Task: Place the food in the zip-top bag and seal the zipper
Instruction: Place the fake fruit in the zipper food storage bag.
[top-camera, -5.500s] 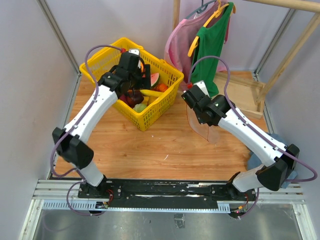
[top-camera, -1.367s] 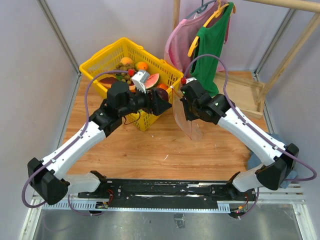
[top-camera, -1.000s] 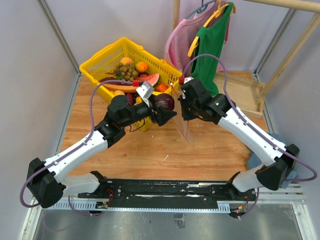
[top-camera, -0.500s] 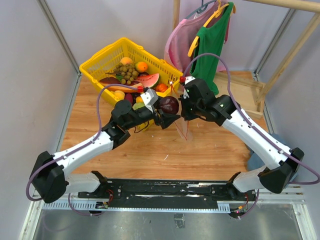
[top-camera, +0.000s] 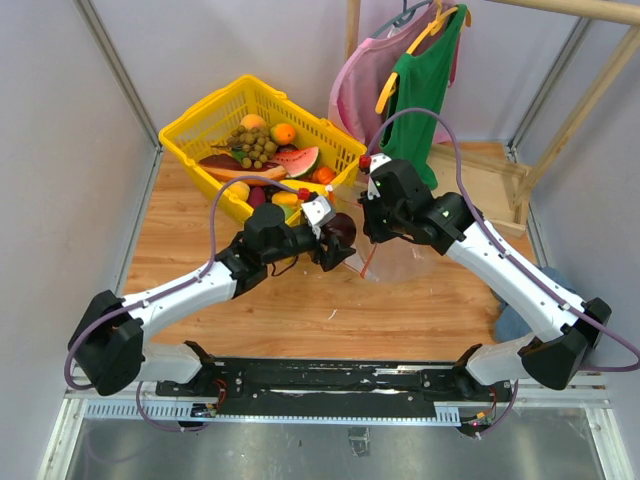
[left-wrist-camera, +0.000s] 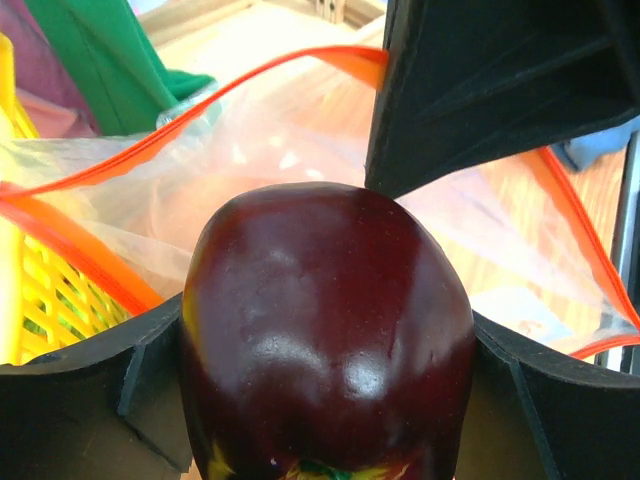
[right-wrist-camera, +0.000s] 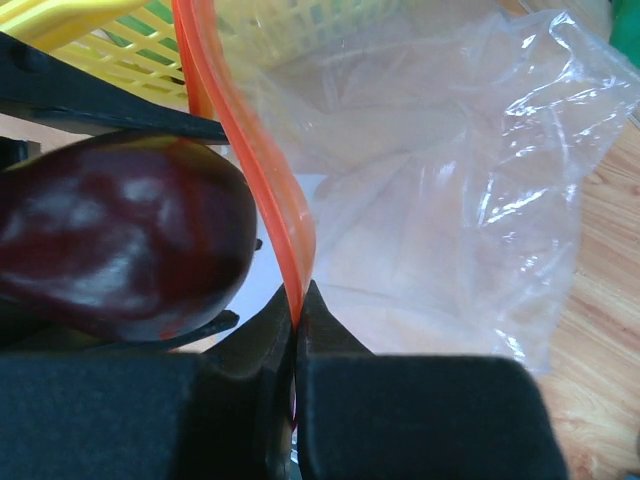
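Observation:
My left gripper (top-camera: 338, 240) is shut on a dark purple toy fruit (top-camera: 340, 230), which fills the left wrist view (left-wrist-camera: 325, 330). It hangs right at the open mouth of the zip-top bag (top-camera: 400, 262). My right gripper (top-camera: 372, 232) is shut on the bag's red-orange zipper strip (right-wrist-camera: 262, 170) and holds that edge up. The clear bag (right-wrist-camera: 450, 190) sags onto the table behind it. In the left wrist view the zipper (left-wrist-camera: 200, 105) loops open ahead of the fruit, with my right gripper's dark body above it. More food lies in the yellow basket (top-camera: 222, 110).
The yellow basket stands at the back left with grapes (top-camera: 255, 145), an orange (top-camera: 284, 132), watermelon (top-camera: 302, 160) and other toy fruit. A green garment (top-camera: 425, 85) and a pink one (top-camera: 355, 90) hang on a wooden rack at the back right.
My left arm has carried the purple fruit from the basket rightward and down to the bag's mouth. My right gripper has lifted the zipper edge toward it, and the bag now lies flatter.

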